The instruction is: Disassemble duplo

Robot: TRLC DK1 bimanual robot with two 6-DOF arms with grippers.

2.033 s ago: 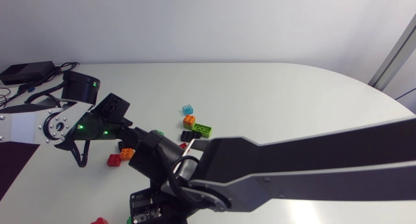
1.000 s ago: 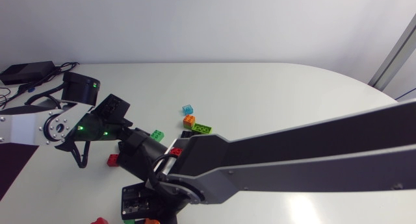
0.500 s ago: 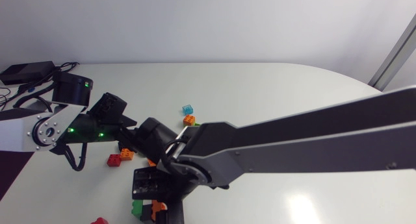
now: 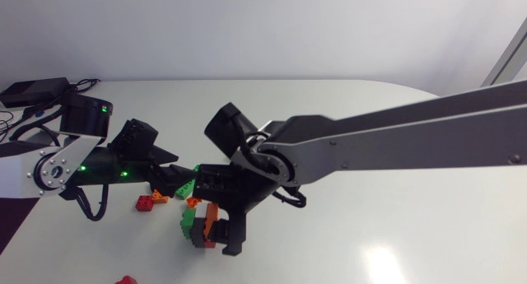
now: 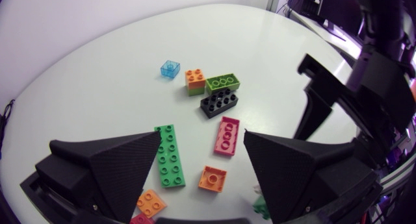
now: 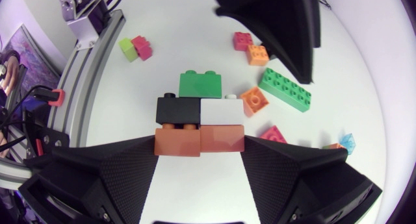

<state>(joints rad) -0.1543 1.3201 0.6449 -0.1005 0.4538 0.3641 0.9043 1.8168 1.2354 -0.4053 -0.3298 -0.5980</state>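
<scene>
Broadly, the white table (image 4: 370, 103) carries everything. The right arm (image 4: 395, 144) comes in from the right edge and reaches past the middle, while the left arm (image 4: 49, 165) sits low at the left side. The right jaws pinch the duplo stack (image 6: 198, 117) from 2 sides, pressing on its 2 orange-brown bricks (image 6: 198, 139). A black brick (image 6: 177, 109) and a white brick (image 6: 221, 110) sit side by side ahead of those, and a green brick (image 6: 201, 83) is farthest out. From above, the stack is left of the table's middle, near the loose pieces. It may be lifted clear of the surface, but I cannot tell. The left jaws are spread wide with nothing between them, hanging over scattered pieces. Under them lies a long green plate (image 5: 170, 156) with a pink-red brick (image 5: 227, 136) near it. A loose black brick (image 5: 219, 103) lies just beside a lime brick (image 5: 223, 83), which touches a small orange brick (image 5: 194, 78). A flat orange piece (image 5: 212, 178) lies close to the jaws, and 1 clear blue brick (image 5: 169, 69) lies farthest ahead.
</scene>
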